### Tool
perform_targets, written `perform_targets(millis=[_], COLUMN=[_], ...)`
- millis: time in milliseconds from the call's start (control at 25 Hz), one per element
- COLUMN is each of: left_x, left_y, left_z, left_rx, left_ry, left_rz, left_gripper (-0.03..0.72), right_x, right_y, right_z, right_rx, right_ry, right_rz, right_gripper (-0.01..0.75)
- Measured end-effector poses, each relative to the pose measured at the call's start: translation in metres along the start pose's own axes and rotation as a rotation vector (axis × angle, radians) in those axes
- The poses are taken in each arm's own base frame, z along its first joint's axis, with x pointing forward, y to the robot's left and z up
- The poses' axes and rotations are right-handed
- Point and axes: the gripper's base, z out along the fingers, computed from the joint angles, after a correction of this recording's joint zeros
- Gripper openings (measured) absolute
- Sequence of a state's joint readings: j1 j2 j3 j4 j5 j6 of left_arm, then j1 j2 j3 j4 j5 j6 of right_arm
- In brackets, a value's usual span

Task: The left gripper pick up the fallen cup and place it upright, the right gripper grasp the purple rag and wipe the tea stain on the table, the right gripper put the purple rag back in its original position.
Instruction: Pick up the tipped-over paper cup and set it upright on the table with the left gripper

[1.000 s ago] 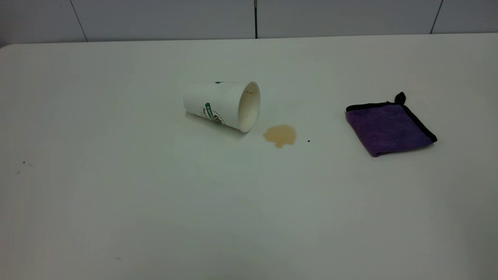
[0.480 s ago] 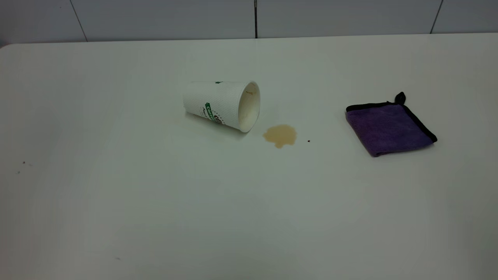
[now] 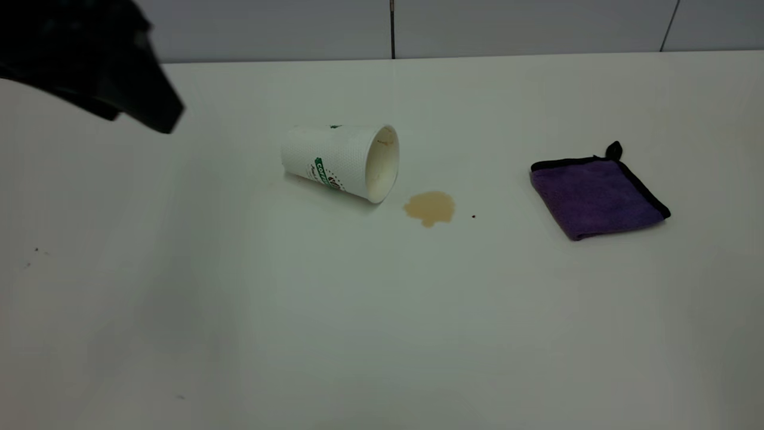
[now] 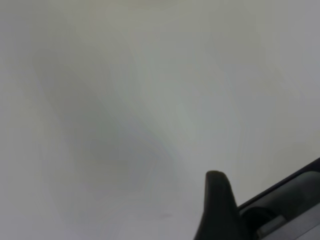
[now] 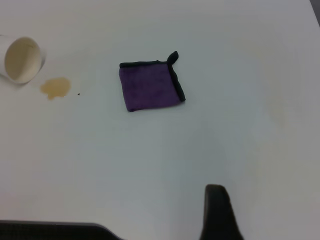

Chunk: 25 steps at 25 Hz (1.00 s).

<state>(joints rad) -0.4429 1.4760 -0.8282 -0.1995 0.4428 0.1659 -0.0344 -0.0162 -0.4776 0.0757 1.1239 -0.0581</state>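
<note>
On the white matte table [image 3: 239, 334], the fallen white paper cup [image 3: 340, 161] lies well apart from the black left gripper [image 3: 143, 104] at the far left corner; whether its pincer is released or clenched, I cannot tell.

One cup [image 3: 340, 160], one purple rag [image 3: 597, 194], one tea stain [image 3: 430, 208] and one dark speck [image 3: 474, 216]

You see tall white textured paper cup [image 3: 340, 160] lying on large white tabletop [image 3: 382, 310]; light-brown liquid blotch [image 3: 430, 208] just right of cup; folded purple microfibre cloth [image 3: 597, 194] farther right.
</note>
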Motion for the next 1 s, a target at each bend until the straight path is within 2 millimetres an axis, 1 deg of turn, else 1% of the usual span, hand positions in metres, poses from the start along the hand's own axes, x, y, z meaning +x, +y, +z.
perform_targets(millis=[160,280,520,600,720,840,880,1000], left_x=[-0.030,-0.051,-0.094,-0.109,-0.127,-0.141,-0.145,-0.147], left_y=[-0.029,-0.048,-0.074,-0.083,-0.093,-0.099,-0.101,-0.107], left_z=[0.035,0.066,0.120,0.133,0.154,0.172,0.176,0.199], left_rx=[0.039,0.053,0.020,-0.029,-0.153,-0.307,-0.358,-0.478], left_ry=[0.028,0.053,0.070,0.080,0.102,0.097,0.087,0.076], left_rz=[0.071,0.130,0.199,0.254,0.308,0.305,0.297,0.300], left_gripper=[0.524,0.524,0.524,0.524,0.524,0.524,0.524,0.524], right_x=[0.000,0.000,0.000,0.000,0.000,0.000,0.000,0.000], right_y=[0.000,0.000,0.000,0.000,0.000,0.000,0.000,0.000], right_z=[0.000,0.000,0.000,0.000,0.000,0.000,0.000,0.000], right_rx=[0.000,0.000,0.000,0.000,0.000,0.000,0.000,0.000], right_ry=[0.000,0.000,0.000,0.000,0.000,0.000,0.000,0.000], right_rz=[0.000,0.000,0.000,0.000,0.000,0.000,0.000,0.000], right_gripper=[0.521,0.521,0.521,0.521,0.521,0.521,0.521,0.521])
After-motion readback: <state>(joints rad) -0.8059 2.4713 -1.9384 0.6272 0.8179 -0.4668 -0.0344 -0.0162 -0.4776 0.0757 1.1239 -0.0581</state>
